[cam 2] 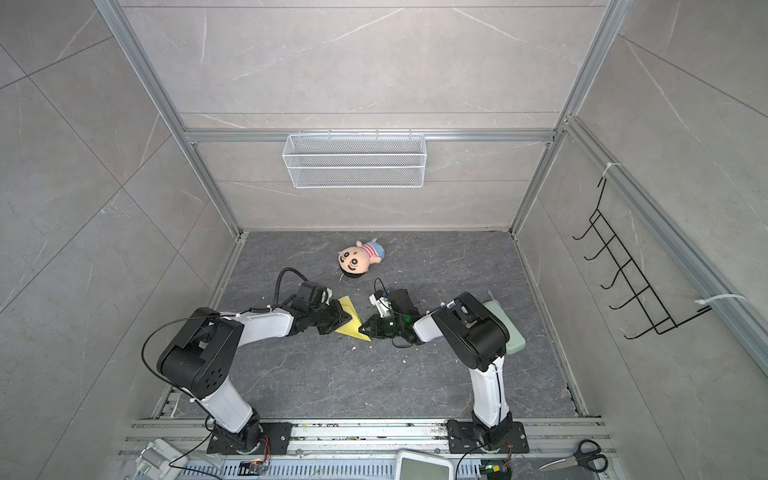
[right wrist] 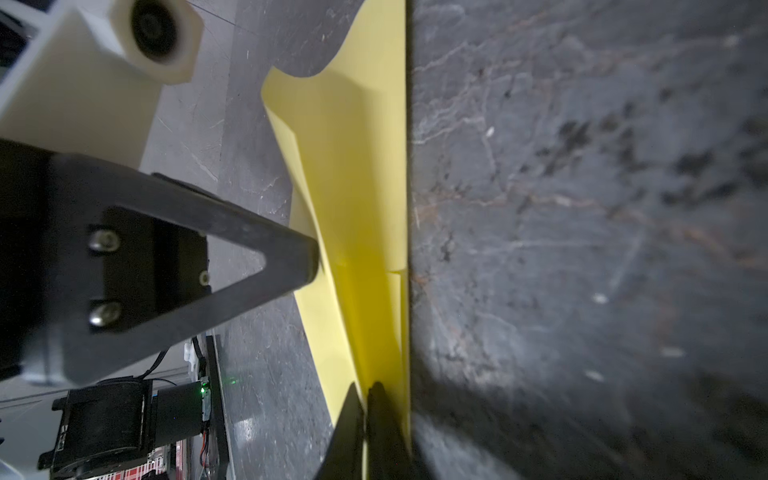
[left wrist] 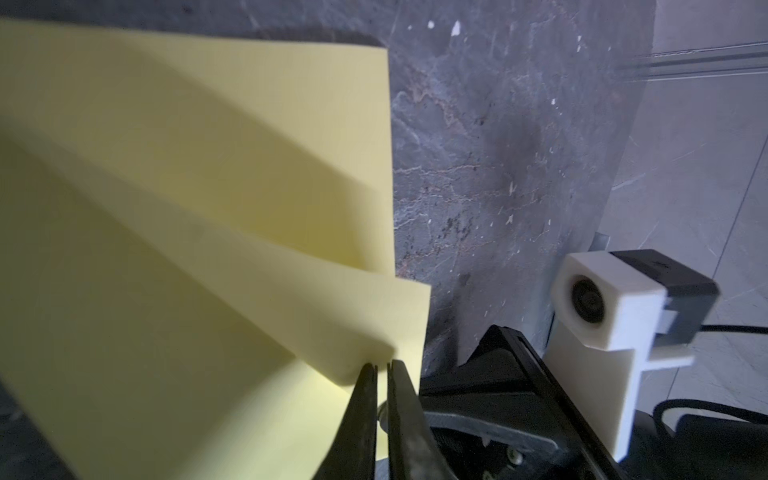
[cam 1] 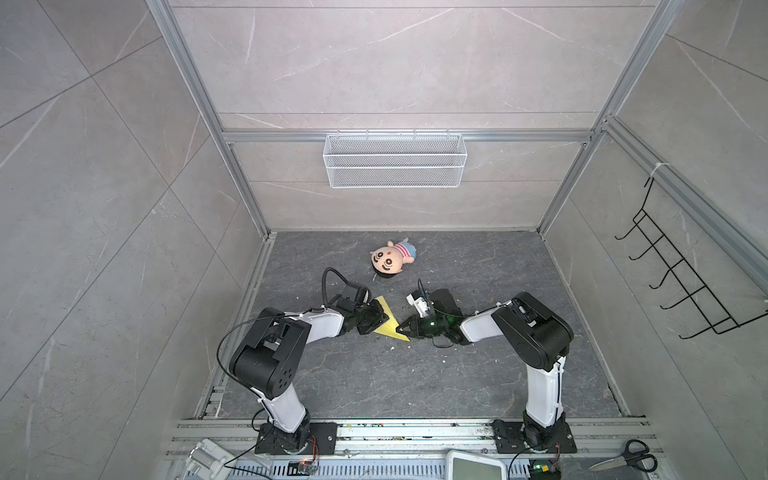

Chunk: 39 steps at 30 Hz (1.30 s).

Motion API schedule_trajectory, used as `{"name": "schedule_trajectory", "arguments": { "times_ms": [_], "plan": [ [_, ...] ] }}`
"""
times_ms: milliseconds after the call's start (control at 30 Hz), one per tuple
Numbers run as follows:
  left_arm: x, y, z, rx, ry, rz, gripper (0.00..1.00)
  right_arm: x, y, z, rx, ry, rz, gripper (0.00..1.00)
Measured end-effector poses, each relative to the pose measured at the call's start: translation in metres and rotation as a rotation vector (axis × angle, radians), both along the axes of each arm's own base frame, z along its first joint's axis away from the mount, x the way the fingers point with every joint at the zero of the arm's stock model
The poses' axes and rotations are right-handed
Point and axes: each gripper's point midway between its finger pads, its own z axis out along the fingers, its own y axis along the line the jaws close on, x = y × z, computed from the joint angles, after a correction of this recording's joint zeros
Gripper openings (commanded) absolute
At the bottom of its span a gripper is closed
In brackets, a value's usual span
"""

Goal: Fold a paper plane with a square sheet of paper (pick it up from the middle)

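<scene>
Since the yellow sheet (cam 1: 388,323) is only partly folded, with loose flaps, the folding looks unfinished. It's held mid-table, a bit in front of the plush doll (cam 1: 390,258). It's pinched from both sides: the left gripper (left wrist: 381,366) is clamped on its folded layers, the right gripper (right wrist: 365,388) near one pointed end. Next, probably, one grip should be eased off without the sheet getting crumpled. The pinches are shown clearly only in the wrist views, and a pale green pad (cam 2: 505,328) is seen only in a top view.
</scene>
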Motion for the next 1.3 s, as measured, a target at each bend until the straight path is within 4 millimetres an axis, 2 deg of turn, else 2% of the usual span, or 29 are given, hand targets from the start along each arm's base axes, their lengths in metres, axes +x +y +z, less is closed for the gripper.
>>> {"name": "schedule_trajectory", "arguments": {
  "times_ms": [200,600,1300],
  "plan": [
    [0.004,-0.002,-0.002,0.0,0.0,-0.002,0.12,0.0,0.001,0.002,0.007,0.004,0.008,0.16],
    [0.004,-0.001,-0.006,0.008,0.006,0.001,0.11,0.001,0.0,-0.001,-0.009,0.038,0.009,0.1],
    [0.006,-0.002,-0.013,0.017,0.024,0.001,0.1,0.001,0.001,-0.001,-0.013,0.071,0.022,0.14]
  ]
}}
